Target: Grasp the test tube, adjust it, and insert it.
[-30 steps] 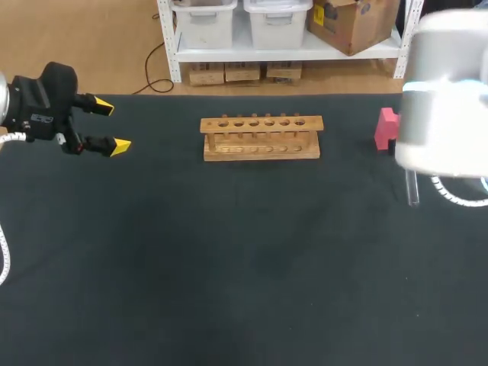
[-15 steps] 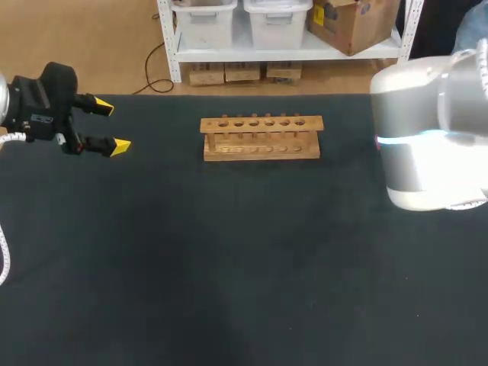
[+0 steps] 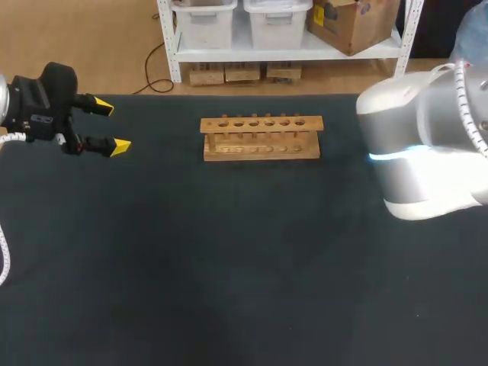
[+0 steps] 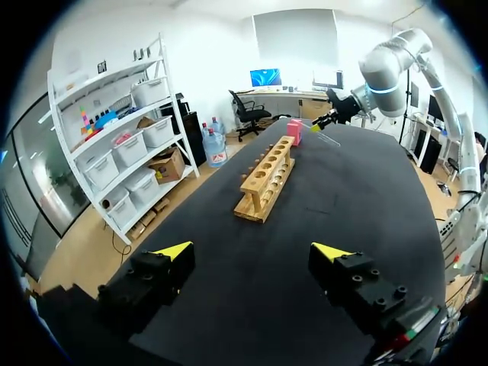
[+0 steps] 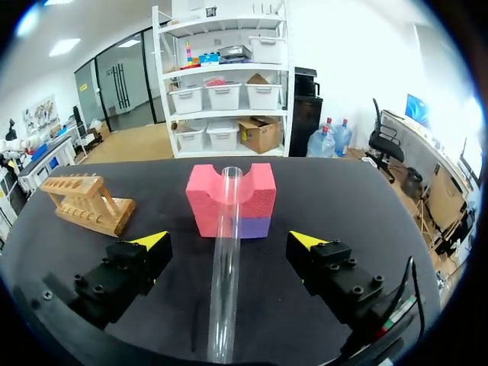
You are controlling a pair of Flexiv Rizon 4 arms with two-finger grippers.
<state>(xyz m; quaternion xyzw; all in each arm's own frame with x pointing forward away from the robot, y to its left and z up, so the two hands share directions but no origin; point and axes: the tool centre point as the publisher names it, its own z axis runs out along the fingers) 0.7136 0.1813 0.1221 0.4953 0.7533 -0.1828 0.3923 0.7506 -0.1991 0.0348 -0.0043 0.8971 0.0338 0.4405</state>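
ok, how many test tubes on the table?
1: the test tube leans on the pink block, between the right gripper's open fingers, untouched. The rack holds none; my right arm may hide more.

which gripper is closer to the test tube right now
Right. The right gripper straddles the test tube, which lies between its open fingers, untouched, leaning on the pink block. The left gripper is across the table, beyond the rack.

Left claw point(image 3: 113, 126) fingers spread wide; right claw point(image 5: 229, 241) fingers likewise apart.

Notched pink foam block point(image 5: 204, 200), purple beneath, on the black table point(image 3: 229, 267)
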